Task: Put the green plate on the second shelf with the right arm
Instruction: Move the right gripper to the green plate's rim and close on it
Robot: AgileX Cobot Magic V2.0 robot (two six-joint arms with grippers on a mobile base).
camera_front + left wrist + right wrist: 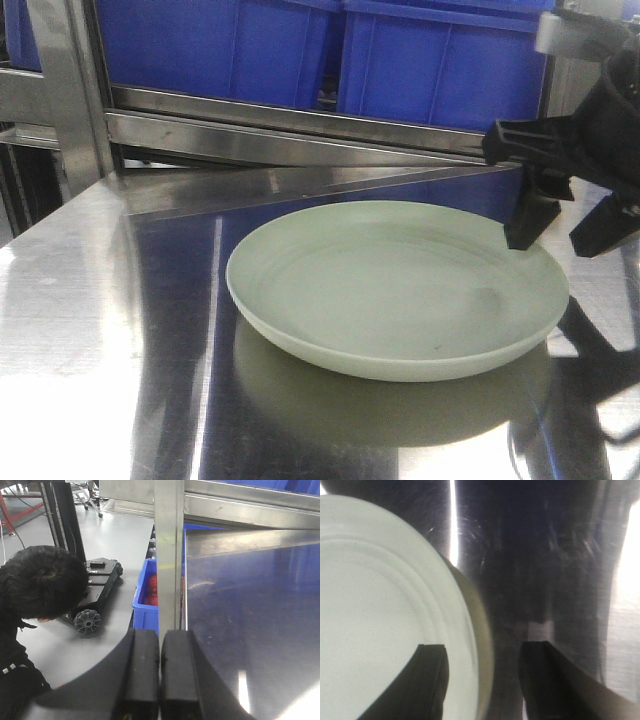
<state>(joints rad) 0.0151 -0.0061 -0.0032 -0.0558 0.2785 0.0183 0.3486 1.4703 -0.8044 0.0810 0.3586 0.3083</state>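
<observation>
The pale green plate (397, 287) lies flat on the steel tabletop (90, 300), with faint rings inside its low rim. My right gripper (570, 228) hangs open just above the plate's right edge. In the right wrist view the plate (375, 610) fills the left side, and the gripper (485, 652) straddles its rim, one finger over the plate's inside and the other over the steel beyond it. Nothing is gripped. My left gripper (160, 645) is shut and empty, off the table's left edge beside a steel post (169, 555).
Blue bins (330, 50) sit on the steel shelf rail (290, 125) behind the table. Left of the table are a blue crate (147, 597) on the floor, a person's dark-haired head (42, 582) and a wheeled base (95, 587).
</observation>
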